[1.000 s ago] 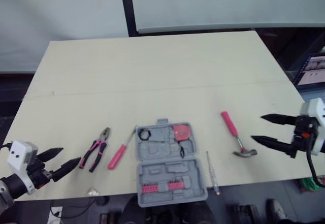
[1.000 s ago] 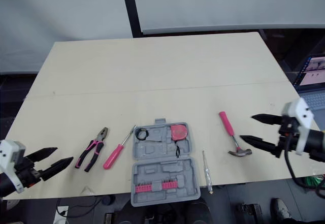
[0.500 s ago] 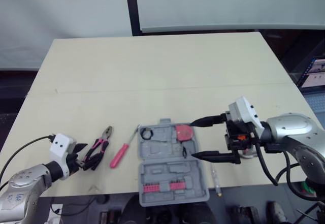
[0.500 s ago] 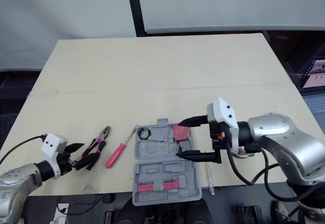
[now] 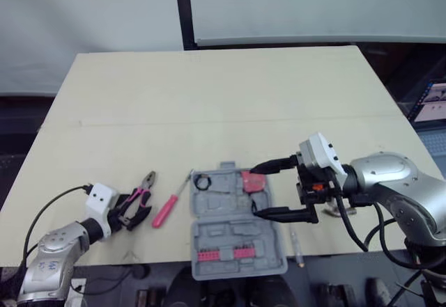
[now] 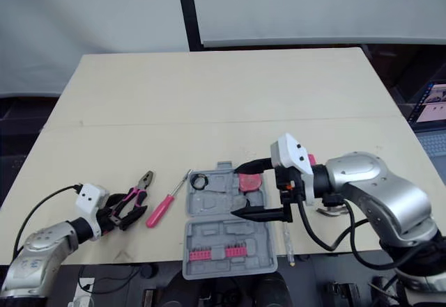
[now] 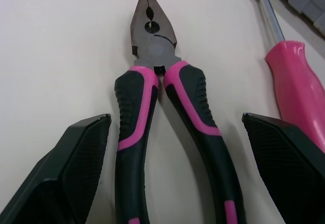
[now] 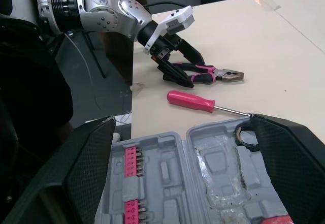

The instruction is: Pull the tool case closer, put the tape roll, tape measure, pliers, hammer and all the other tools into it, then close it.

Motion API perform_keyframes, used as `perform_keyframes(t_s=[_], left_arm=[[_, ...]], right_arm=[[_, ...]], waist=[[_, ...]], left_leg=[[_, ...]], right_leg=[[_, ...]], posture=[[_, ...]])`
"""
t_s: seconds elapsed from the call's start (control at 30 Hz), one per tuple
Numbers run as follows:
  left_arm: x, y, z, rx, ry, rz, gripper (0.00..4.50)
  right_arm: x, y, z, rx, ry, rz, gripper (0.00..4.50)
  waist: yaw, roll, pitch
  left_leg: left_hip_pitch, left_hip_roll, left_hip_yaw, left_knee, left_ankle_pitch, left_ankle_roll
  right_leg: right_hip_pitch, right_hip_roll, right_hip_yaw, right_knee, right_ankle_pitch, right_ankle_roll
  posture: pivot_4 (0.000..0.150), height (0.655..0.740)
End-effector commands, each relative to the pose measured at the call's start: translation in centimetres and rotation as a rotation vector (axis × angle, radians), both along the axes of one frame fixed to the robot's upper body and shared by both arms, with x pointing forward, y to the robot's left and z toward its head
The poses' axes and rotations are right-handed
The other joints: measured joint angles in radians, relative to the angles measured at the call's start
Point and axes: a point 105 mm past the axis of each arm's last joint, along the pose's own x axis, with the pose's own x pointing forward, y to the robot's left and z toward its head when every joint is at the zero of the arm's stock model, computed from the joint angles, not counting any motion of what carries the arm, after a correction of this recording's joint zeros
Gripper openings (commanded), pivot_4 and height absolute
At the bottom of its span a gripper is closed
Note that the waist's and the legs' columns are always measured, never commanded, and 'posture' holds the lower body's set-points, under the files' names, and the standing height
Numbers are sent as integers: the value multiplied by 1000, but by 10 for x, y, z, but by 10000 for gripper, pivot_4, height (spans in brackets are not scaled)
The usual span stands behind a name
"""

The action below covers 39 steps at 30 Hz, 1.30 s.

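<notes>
the left gripper [image 5: 124, 209] sits low at the front left of the table [image 5: 209, 98], its fingers spread on either side of the handles of the pliers [image 7: 152, 46], not touching them. just right lies a pink screwdriver [image 5: 166, 208]. the case [image 5: 237, 248] lies open at the front edge, with the tape roll [image 5: 202, 182] and tape measure [image 5: 251, 180] in its far half. the right gripper [image 5: 254, 192] hovers spread wide over the case's right side. a thin tester [image 5: 295, 241] lies beside the case. the hammer [image 5: 345, 211] is mostly hidden behind the right arm.

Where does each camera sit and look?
Eye views: on the head, looking down at the table, left gripper and right gripper showing.
Left wrist view: along the open left gripper at the pliers.
Right wrist view: along the right gripper, over the tool case toward the left gripper.
Shared: both wrist views see pliers and screwdriver.
</notes>
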Motion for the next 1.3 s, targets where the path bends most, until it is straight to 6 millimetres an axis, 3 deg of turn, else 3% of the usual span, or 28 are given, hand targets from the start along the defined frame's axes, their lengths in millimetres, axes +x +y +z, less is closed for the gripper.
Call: perform_keyframes(t_s=[0.03, 0.47, 0.57, 0.63, 0.83, 1.0, 1.1, 1.3], left_arm=[[2, -1, 0, 10, -12, 5, 45000], [6, 2, -9, 37, -20, 38, 45000], [6, 6, -11, 31, -19, 61, 35975], [7, 7, -11, 32, -24, 63, 26550], [9, 7, -3, 12, -61, 64, 25333], [11, 9, 25, 31, -128, 24, 25332], [6, 4, 45, 87, -147, -85, 25331], [1, -20, 90, 179, -155, -354, 25331]], right_arm=[[0, 0, 9, 14, -34, 2, 44739], [4, 0, 8, 12, -34, -8, 44739], [5, -1, 8, 11, -34, -12, 45000], [5, -1, 7, 10, -34, -15, 45000], [5, -4, 7, 10, -32, -27, 45000], [6, -6, 8, 8, -34, -40, 45000], [5, -9, 8, 1, -36, -45, 45000], [6, -16, 15, -53, -82, -54, 45000]], waist=[[-1, 0, 0], [-1, 0, 0], [-1, 0, 0], [-1, 0, 0], [-1, 0, 0], [-1, -1, 1], [-4, -4, 2], [-3, -3, 3]], left_leg=[[0, 0, 0, 0, 0, 0], [0, 0, 0, 1, 0, 0], [0, 0, 0, 1, 0, 0], [0, 0, 0, 1, 0, 0], [0, 0, 0, 1, 0, 0], [0, 0, 0, 0, 0, 0], [-2, 0, 0, 0, 0, 0], [-3, 0, 0, -2, 0, 0]], right_leg=[[0, 0, 0, 0, 0, 0], [0, 0, 0, 1, 0, 0], [0, 0, 0, 1, 0, 0], [0, 0, 0, 1, 0, 0], [0, 0, 0, 1, 0, 0], [0, 0, 0, 1, 0, 0], [-2, 0, 0, 1, 0, 0], [-4, 0, 1, -1, 0, 0]], posture=[[1500, 7278], [1500, 7278], [1500, 7278], [1500, 7278], [1500, 7278], [1500, 7278], [1500, 7278], [1500, 7278]])
